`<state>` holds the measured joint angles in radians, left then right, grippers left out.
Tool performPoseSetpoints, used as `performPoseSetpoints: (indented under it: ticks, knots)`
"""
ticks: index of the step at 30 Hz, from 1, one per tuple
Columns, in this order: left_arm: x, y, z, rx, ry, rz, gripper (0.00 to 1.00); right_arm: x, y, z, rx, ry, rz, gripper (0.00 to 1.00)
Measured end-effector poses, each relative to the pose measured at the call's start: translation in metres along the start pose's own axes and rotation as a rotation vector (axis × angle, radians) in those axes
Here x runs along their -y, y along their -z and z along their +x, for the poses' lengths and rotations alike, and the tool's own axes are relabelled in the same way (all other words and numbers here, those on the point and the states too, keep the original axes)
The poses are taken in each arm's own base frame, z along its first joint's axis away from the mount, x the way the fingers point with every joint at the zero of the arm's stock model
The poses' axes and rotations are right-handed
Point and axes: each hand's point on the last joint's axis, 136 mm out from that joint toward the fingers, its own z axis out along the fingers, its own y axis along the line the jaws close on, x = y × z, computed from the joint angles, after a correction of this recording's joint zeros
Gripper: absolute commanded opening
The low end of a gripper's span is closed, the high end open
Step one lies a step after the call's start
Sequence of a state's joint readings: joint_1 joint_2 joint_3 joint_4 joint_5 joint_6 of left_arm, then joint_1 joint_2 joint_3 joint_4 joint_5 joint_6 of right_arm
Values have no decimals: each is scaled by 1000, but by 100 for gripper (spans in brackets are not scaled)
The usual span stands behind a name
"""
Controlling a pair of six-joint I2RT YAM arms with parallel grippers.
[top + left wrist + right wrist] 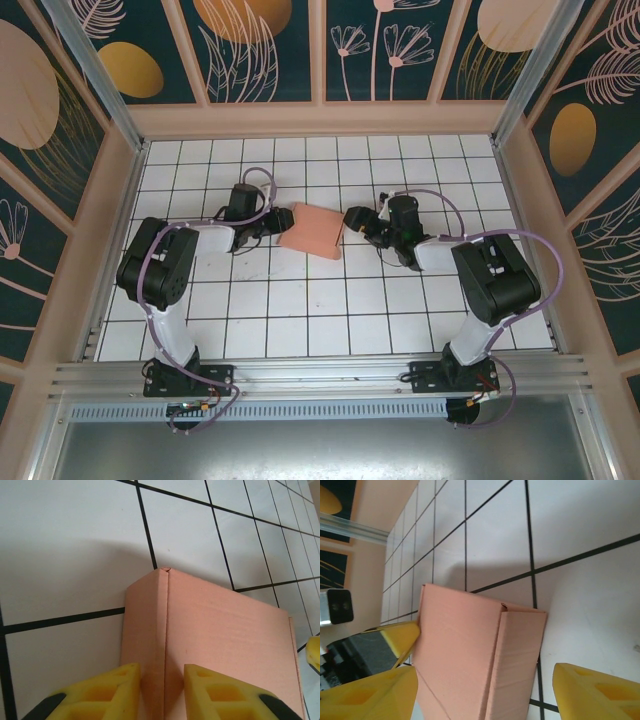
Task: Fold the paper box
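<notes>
Mid-table, on white gridded tiles (pixel 300 310), the paper box (pixel 312 230) — salmon-pink matte card, rectangular, sharply creased — was seen. Left gripper (pixel 162 675) jaws were narrowed astride one creased edge; a pinch could not be confirmed. Right gripper (pixel 485 682) jaws were spread wide, just beside the box.
</notes>
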<state>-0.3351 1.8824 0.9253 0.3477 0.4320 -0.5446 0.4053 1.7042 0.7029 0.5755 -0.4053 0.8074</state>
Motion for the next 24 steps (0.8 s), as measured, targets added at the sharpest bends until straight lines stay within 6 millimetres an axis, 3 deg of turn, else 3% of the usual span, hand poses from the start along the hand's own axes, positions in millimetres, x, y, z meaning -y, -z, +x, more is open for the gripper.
performPoseSetpoints:
  ticks: [4, 24]
  knots:
    - [-4, 1, 0, 5, 34, 28, 26, -5, -1, 0, -4, -10, -33, 72]
    - [-13, 5, -2, 18, 138, 149, 27, 7, -21, 28, -123, -121, -97, 74]
